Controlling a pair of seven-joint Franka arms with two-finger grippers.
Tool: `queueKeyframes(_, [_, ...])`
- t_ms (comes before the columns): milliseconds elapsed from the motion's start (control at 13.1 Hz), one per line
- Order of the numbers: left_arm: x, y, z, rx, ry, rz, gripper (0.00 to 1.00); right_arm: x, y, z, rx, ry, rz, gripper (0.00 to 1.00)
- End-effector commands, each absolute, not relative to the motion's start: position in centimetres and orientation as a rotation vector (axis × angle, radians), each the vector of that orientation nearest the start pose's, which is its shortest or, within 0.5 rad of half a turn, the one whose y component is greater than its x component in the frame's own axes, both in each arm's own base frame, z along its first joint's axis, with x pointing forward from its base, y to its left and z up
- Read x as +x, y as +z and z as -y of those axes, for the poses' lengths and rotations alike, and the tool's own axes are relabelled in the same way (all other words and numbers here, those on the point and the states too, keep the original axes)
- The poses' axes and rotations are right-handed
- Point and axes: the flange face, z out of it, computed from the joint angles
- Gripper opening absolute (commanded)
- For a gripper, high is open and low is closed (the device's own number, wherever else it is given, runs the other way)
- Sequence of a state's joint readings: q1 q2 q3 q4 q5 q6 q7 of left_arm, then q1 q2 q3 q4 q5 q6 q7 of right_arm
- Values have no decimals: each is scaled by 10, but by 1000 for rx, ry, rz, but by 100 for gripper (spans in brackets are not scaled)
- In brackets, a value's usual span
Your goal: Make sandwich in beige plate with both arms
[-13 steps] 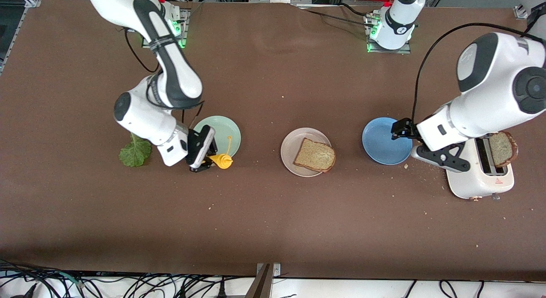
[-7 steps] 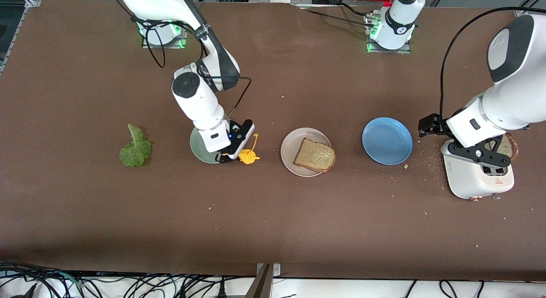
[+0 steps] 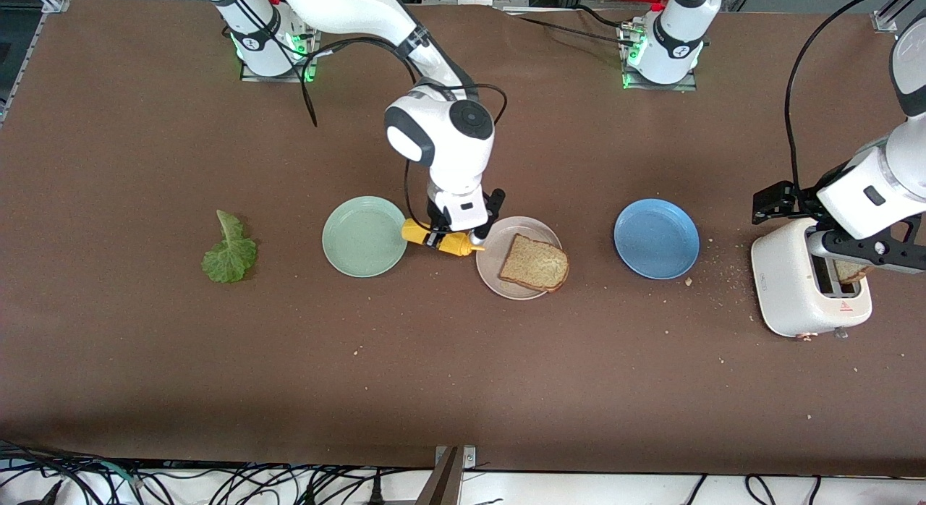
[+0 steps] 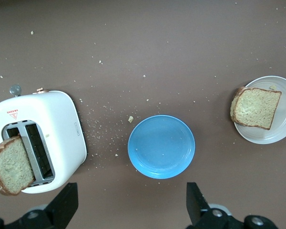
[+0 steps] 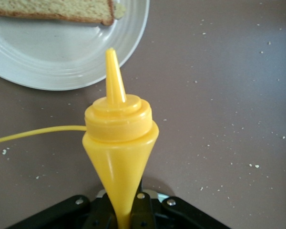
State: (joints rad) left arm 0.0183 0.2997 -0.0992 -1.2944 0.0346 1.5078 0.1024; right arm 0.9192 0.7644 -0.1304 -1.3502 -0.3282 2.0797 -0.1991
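One brown bread slice (image 3: 534, 262) lies on the beige plate (image 3: 499, 255). My right gripper (image 3: 452, 237) is shut on a yellow squeeze bottle (image 3: 443, 241), held on its side just above the table. Its nozzle (image 5: 112, 71) points at the plate's rim (image 5: 62, 62), and its cap dangles on a tether. A second slice (image 3: 850, 271) stands in the white toaster (image 3: 796, 288). My left gripper (image 3: 868, 248) hangs open above the toaster with nothing between its fingers (image 4: 66, 205). The lettuce leaf (image 3: 228, 252) lies toward the right arm's end of the table.
A mint-green plate (image 3: 364, 236) sits beside the bottle and a blue plate (image 3: 656, 237) sits between the beige plate and the toaster. Neither has anything on it. Crumbs are scattered round the toaster.
My right arm has carried the yellow bottle from beside the mint-green plate to the beige plate's rim. The left arm has moved from the blue plate to over the toaster.
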Motion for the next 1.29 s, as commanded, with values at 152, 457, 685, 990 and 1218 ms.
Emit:
queueKeyframes(152, [633, 577, 25, -3111, 140, -243, 100, 516, 259, -553, -3003, -211, 2204, 0])
queueKeyframes(457, [634, 576, 26, -3111, 144, -241, 100, 499, 214, -572, -3055, -264, 2228, 0])
queueKeyframes(685, [634, 576, 24, -3110, 144, -234, 100, 499, 213, -580, -3068, -308, 2215, 0])
queueKeyframes(990, [634, 577, 16, -3110, 141, -160, 100, 521, 258, -560, -2998, -188, 2254, 0])
queueKeyframes(1218, [634, 577, 13, -3104, 141, -135, 100, 554, 351, -523, -2811, -143, 2165, 0])
